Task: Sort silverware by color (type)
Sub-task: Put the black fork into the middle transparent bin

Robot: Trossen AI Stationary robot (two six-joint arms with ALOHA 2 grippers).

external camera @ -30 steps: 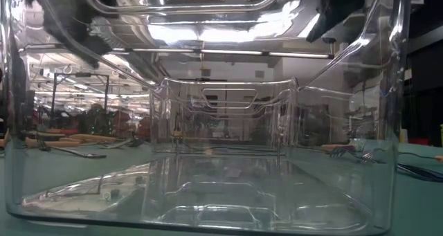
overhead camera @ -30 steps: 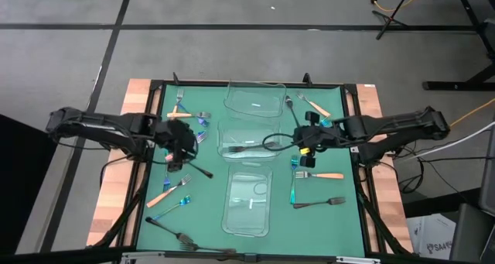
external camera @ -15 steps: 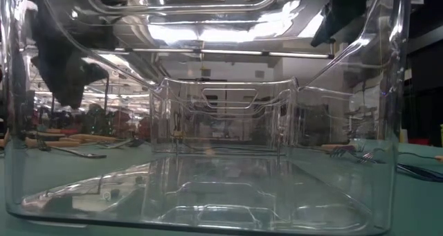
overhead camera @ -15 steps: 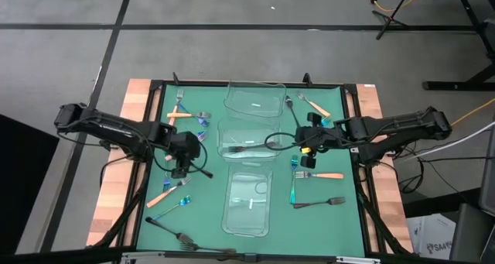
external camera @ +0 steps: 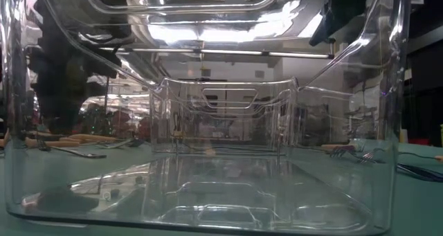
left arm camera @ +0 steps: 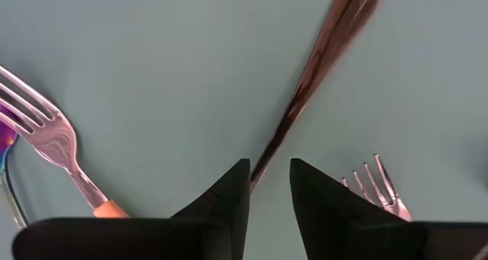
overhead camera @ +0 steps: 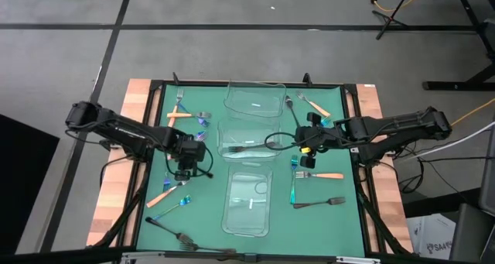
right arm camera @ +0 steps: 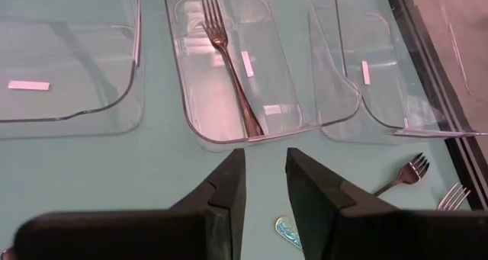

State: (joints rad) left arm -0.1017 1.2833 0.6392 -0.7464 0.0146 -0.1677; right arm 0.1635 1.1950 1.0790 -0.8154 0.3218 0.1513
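Forks lie scattered on the green mat on either side of three clear containers. My left gripper [overhead camera: 186, 169] is down at the mat left of the containers, open by a narrow gap [left arm camera: 269, 176]. Its fingers stand on either side of a dark fork's handle [left arm camera: 320, 69], which lies flat [overhead camera: 203, 172]. An orange-handled fork [left arm camera: 53, 149] lies beside it. My right gripper [overhead camera: 300, 142] hovers by the middle container's right side, open by a narrow gap [right arm camera: 265, 165] and holding nothing. One dark fork [right arm camera: 229, 62] lies in the middle container [overhead camera: 224, 136]. My left gripper comes from above, pointing down, with its fingers [left arm camera: 232, 191] across the dark fork's handle near its tine end [left arm camera: 263, 157]. The fork lies flat on the mat. Whether the fingers touch it, I cannot tell.
The far container [overhead camera: 255, 90] and the near container [overhead camera: 232, 210] hold no forks. Orange-handled forks [overhead camera: 166, 193] [overhead camera: 325, 174], blue-teal forks [overhead camera: 294, 190] and dark forks [overhead camera: 178, 234] [overhead camera: 319, 203] lie around. A black frame [overhead camera: 360, 140] borders the mat.
My left gripper has moved toward the table's near edge and come down to the mat over the dark fork. The fork has stayed where it was. My right arm has kept still.
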